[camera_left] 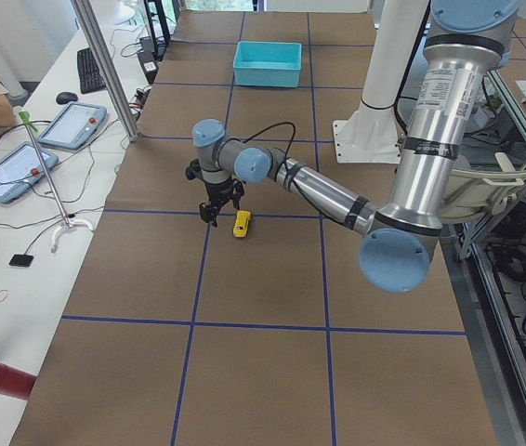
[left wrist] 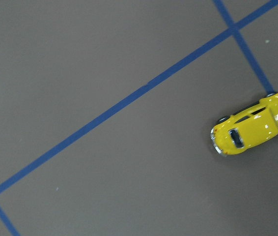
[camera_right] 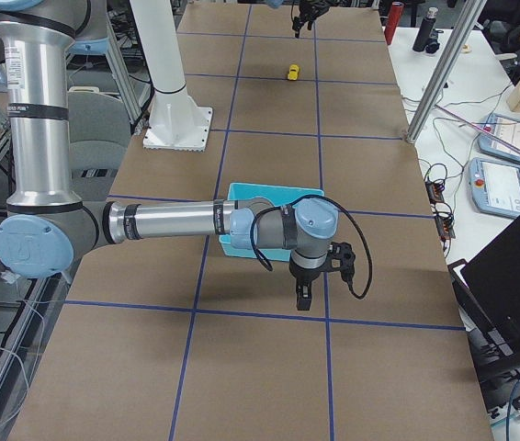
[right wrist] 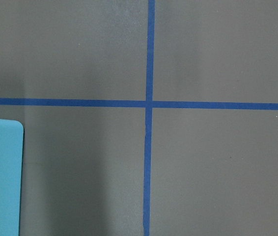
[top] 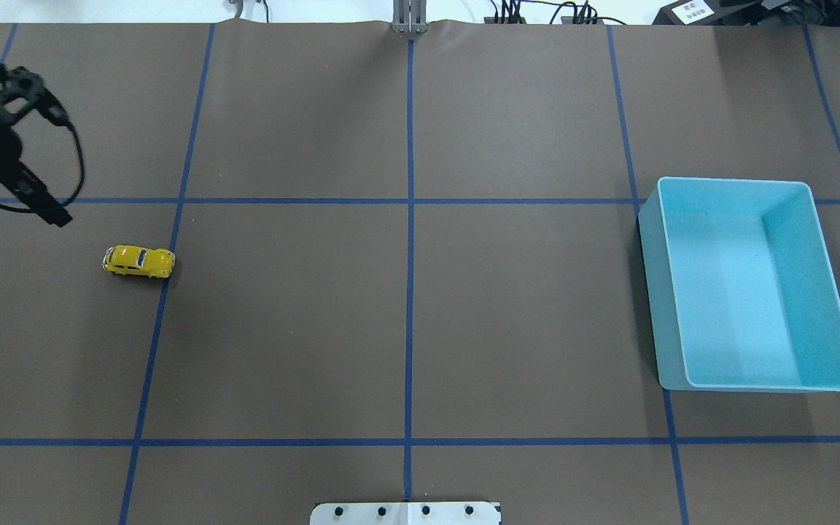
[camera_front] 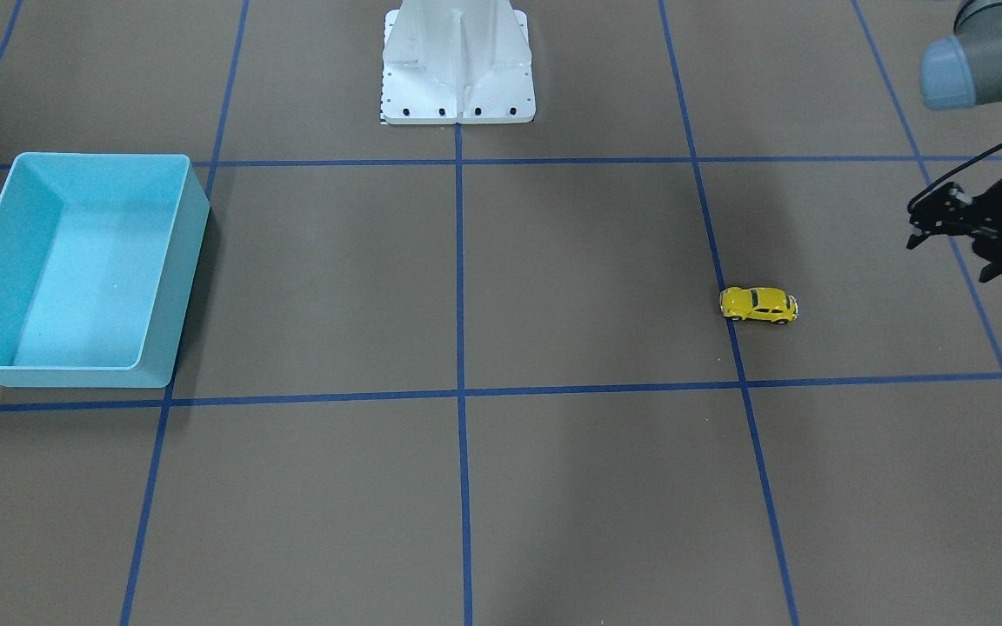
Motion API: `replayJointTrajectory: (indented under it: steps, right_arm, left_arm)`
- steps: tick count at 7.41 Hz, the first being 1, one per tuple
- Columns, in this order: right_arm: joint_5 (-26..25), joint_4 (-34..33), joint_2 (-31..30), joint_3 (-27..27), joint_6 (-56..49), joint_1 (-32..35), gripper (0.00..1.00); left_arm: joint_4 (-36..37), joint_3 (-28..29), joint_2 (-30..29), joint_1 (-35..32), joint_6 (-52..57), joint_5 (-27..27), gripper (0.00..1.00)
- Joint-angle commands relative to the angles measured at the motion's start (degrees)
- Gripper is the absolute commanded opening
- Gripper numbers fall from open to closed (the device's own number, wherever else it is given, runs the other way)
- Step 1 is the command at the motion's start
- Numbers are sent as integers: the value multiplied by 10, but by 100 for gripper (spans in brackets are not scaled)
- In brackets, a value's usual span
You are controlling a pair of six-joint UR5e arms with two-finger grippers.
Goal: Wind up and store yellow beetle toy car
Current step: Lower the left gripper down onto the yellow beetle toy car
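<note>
The yellow beetle toy car (top: 139, 262) stands on its wheels on the brown table, left of centre in the overhead view. It also shows in the front view (camera_front: 758, 304) and at the right edge of the left wrist view (left wrist: 254, 129). My left gripper (top: 61, 217) hangs above the table, beyond the car and to its left. It is apart from the car, its fingers are wide open, and it holds nothing. The light blue bin (top: 650, 292) stands empty at the far right. My right gripper (camera_right: 301, 303) hovers just past the bin; it is wide open and holds nothing.
The white robot base (camera_front: 457, 78) stands at the table's near middle edge. Blue tape lines divide the table into squares. In the exterior left view a metal pole (camera_left: 105, 65) and tablets (camera_left: 70, 125) stand on the side desk.
</note>
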Motion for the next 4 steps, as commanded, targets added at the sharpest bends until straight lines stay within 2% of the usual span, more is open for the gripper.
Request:
replayJointTrajectory:
  steps: [1, 2, 4]
  right_arm:
    - [0, 0, 0, 0, 0, 0, 99]
    - [0, 1, 1, 0, 0, 1, 99]
    - [0, 0, 0, 0, 0, 0, 99]
  left_arm:
    - [68, -2, -86, 92, 2, 90, 100]
    - [82, -5, -96, 142, 8, 133, 100]
    - [132, -11, -94, 182, 74, 161, 100]
